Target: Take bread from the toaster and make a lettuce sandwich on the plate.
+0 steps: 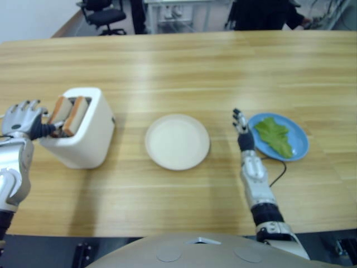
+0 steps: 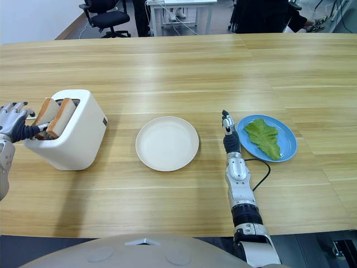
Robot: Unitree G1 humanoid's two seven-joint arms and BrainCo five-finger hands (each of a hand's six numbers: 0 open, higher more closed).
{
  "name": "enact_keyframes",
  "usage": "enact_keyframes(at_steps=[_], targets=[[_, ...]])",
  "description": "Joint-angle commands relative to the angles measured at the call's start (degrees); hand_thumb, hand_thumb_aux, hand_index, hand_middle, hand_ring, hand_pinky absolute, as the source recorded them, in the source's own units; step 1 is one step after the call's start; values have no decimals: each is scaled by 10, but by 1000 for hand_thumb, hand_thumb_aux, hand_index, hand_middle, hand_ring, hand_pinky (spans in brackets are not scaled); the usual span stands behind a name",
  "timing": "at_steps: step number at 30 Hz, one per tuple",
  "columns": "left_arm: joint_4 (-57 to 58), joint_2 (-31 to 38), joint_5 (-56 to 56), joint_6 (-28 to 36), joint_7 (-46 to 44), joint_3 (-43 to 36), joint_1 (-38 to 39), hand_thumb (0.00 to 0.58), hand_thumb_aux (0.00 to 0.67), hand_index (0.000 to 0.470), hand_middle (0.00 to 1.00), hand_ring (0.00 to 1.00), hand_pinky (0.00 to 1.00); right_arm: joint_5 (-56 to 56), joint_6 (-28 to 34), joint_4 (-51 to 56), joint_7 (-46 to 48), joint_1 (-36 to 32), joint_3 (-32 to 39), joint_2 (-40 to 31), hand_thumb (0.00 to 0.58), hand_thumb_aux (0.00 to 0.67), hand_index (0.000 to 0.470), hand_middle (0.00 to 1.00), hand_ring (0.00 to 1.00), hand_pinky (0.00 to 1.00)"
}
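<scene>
Pale wood is making up the surface (image 2: pixel 167 72) on which everything is being carried. A white toaster (image 2: pixel 70 134) is being kept at the left side of it, and two slices of bread are being held upright in its slots, the left slice (image 2: pixel 46 111) and the right slice (image 2: pixel 62 116) both standing well above the top.

The left robot hand (image 2: pixel 12 118) is being held at the toaster's left side, level with its top and right beside the left slice. Whether that slice is being gripped or only approached cannot be told, but this robot hand is being held nearly fully open.

An empty cream plate (image 2: pixel 167 143) is being kept in the middle, well apart from the toaster. To its right, a blue plate (image 2: pixel 289 142) is being used to carry a flat green lettuce leaf (image 2: pixel 263 137).

The right robot hand (image 2: pixel 228 134) is being held low over the surface between the two plates, just beside the blue one. It is being seen edge-on, with its fingers being stretched out straight and pointed away from the robot, and nothing is being held in it. A thin black cable (image 2: pixel 262 173) is being looped on the wood beside the right forearm.
</scene>
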Motion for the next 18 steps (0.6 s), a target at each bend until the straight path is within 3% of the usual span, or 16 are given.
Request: enact_keyframes(at_steps=[1, 8, 9, 10, 11, 18], targets=[[5, -14, -12, -1, -18, -9, 11, 580, 670, 460, 0, 0, 0, -2, 10, 1, 1, 3, 5, 2, 0, 0, 0, 0, 0, 0], [-11, -46, -54, -9, -28, -4, 0, 580, 670, 460, 0, 0, 0, -1, 11, 0, 1, 3, 4, 2, 0, 0, 0, 0, 0, 0], [-15, -54, -66, -11, -26, 3, -4, 580, 670, 460, 188, 188, 188, -1, 11, -1, 1, 3, 5, 2, 0, 0, 0, 0, 0, 0], [-21, -59, -72, -9, -23, 9, -7, 580, 670, 460, 514, 514, 514, -1, 12, -1, 1, 4, 5, 2, 0, 0, 0, 0, 0, 0], [-27, -63, -74, -7, -17, 15, -10, 580, 670, 460, 1000, 1000, 1000, -1, 12, -1, 1, 4, 5, 2, 0, 0, 0, 0, 0, 0], [-81, -104, -115, -16, 53, 97, -47, 580, 670, 460, 1000, 1000, 1000, -1, 13, 3, 1, 3, 5, 2, 0, 0, 0, 0, 0, 0]])
